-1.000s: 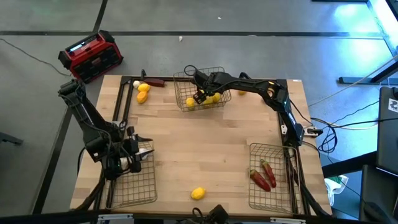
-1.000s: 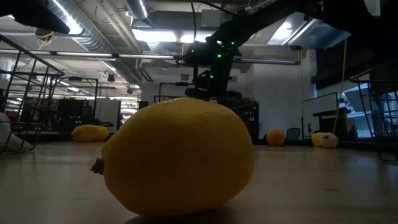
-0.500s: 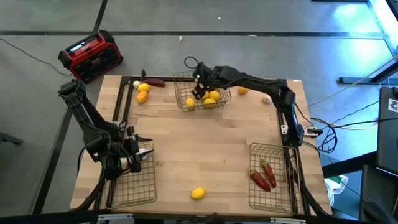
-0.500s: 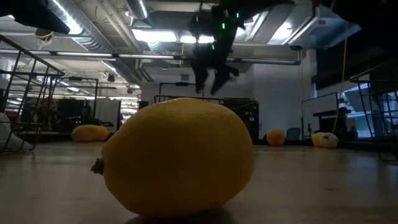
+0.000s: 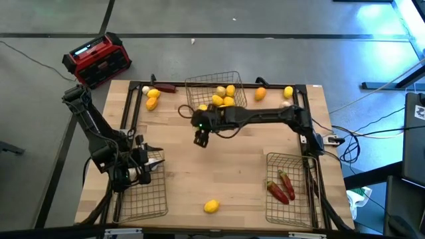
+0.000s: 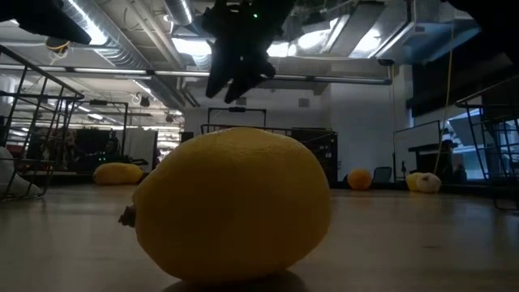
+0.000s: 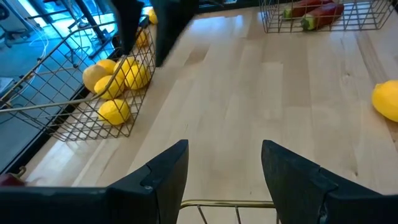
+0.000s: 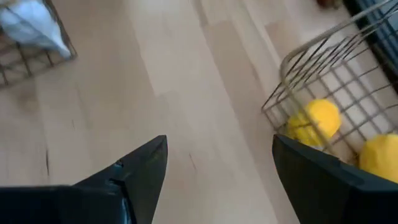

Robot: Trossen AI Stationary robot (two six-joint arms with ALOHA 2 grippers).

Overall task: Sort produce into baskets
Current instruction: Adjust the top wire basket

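The right gripper (image 5: 201,138) hangs above bare wood just past the 7 o'clock corner of the far basket (image 5: 214,95), jaws spread wide and holding nothing; the left gripper (image 5: 147,166), likewise open and empty, waits over the near-left basket (image 5: 143,192) at about 8 o'clock on the table (image 5: 219,166). One loose lemon (image 5: 211,206) lies alone near 6 o'clock, well apart from both grippers. It looks firm, rounded and lightly dimpled, probably light but apt to roll on the smooth pale planks, so a squeeze across its short middle, fingers astride the belly rather than the tapered ends, seems safest. The far basket of thin, stiff grey wire holds a heap of yellow fruit (image 5: 222,99), and its open mesh should give slightly if knocked. More fruit (image 5: 153,98) with a small white garlic bulb (image 5: 145,89) sits near 11 o'clock, and further pieces (image 5: 259,94) near 1 o'clock. Glossy red chilies (image 5: 281,186), long and likely soft, lie in the near-right basket (image 5: 290,214) around 4 o'clock.
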